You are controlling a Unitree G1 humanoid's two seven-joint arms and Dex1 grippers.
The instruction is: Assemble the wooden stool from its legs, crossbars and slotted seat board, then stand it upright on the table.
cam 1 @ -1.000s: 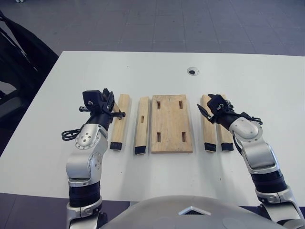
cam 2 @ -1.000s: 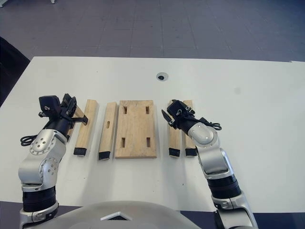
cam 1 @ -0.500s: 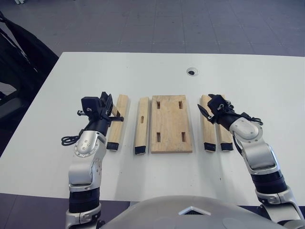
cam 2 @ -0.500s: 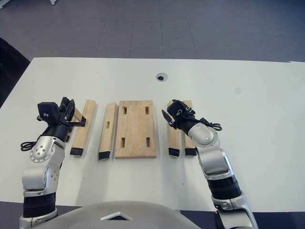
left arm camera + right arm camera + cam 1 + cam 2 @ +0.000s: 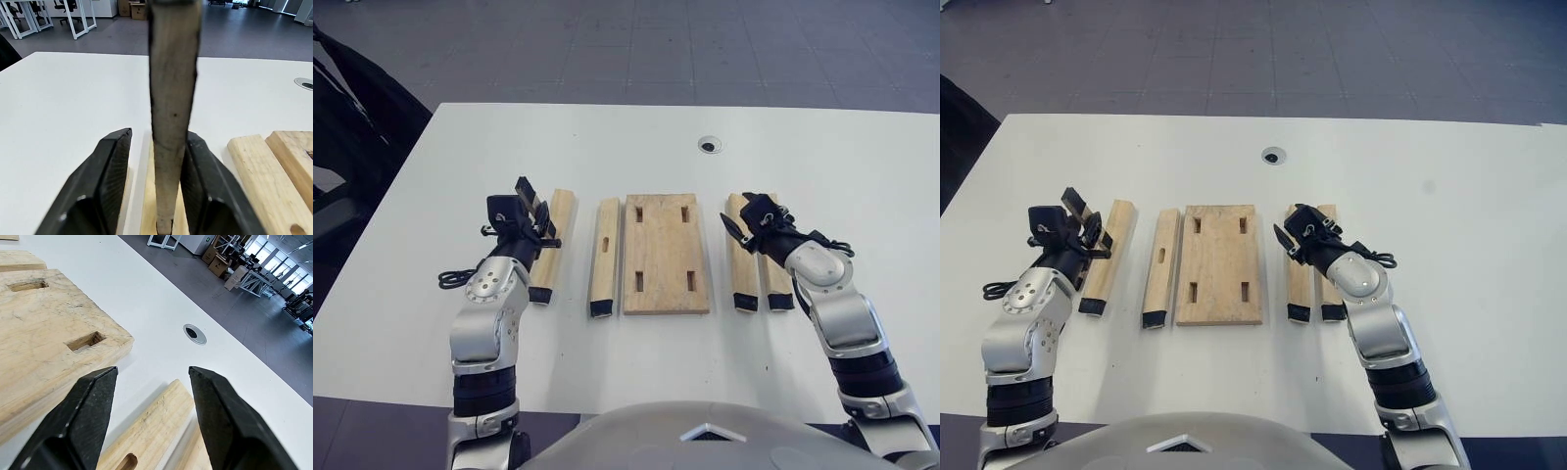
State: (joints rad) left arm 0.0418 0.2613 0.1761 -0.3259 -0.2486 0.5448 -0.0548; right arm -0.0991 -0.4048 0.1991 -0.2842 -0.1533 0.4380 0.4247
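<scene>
wood rises through the left gripper, a single strip. whether that strip is clamped or only straddled i cannot tell from where i stand. the gripper sits low over the table, just left of the leftmost leg. the right gripper hangs partly open and empty over the far ends of the 2 right legs.

all 4 legs lie flat, their long axes running roughly away from the robot and their black-capped ends toward it. the seat board lies between the 2 pairs, its 4 slots facing up. a slotted leg lies just beside its left edge.

the left arm is nearer the left pair and the right arm nearer the right. i judge the next grasp must close across a leg's width. no brand, label or writing can be read on any part.
</scene>
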